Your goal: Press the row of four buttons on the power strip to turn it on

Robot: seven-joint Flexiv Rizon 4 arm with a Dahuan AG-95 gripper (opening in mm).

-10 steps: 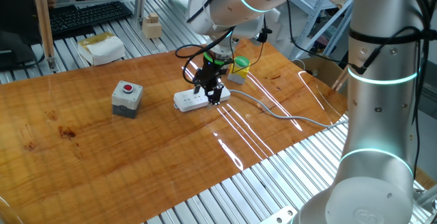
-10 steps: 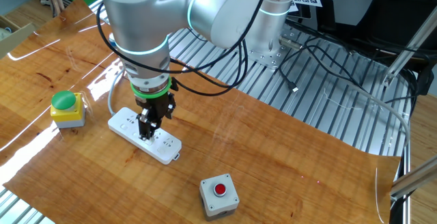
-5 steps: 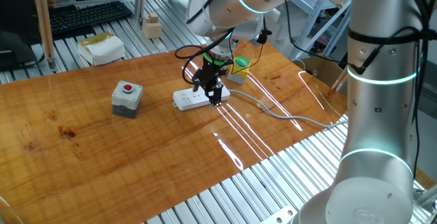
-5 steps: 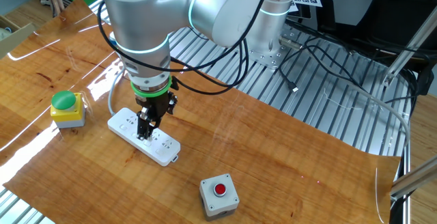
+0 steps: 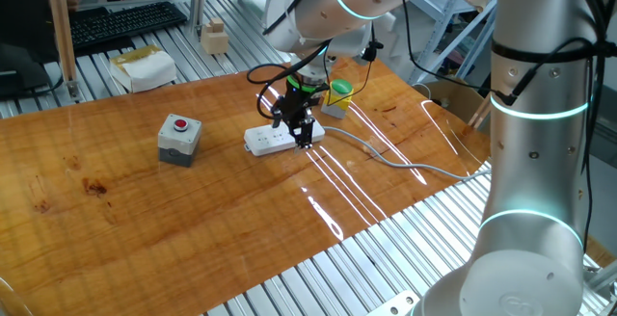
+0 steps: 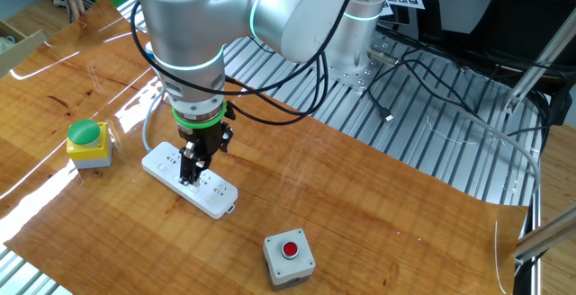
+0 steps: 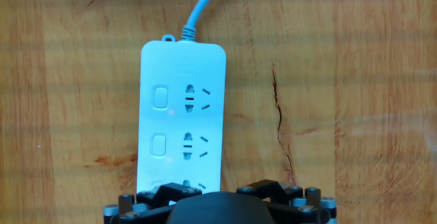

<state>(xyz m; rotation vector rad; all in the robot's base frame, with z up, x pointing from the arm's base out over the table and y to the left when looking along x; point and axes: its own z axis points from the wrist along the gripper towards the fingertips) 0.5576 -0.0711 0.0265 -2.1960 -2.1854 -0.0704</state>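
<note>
The white power strip (image 5: 273,141) lies flat on the wooden table, its grey cable (image 5: 386,158) trailing right. My gripper (image 5: 303,139) points straight down onto the strip's top face, near its middle (image 6: 190,174). In the hand view the strip (image 7: 198,60) runs up the frame. Two of the buttons (image 7: 162,96) (image 7: 160,145) show in a column left of the sockets, and a third is half hidden behind the hand's dark housing (image 7: 218,210). No view shows the gap between the fingertips.
A grey box with a red round button (image 5: 179,137) sits left of the strip. A yellow box with a green button (image 5: 337,95) stands just behind it. At the back are a keyboard (image 5: 125,22), a cardboard box (image 5: 145,67) and a wooden block (image 5: 214,37).
The gripper has not shifted along the strip, staying low over it. The strip and boxes have not moved.
</note>
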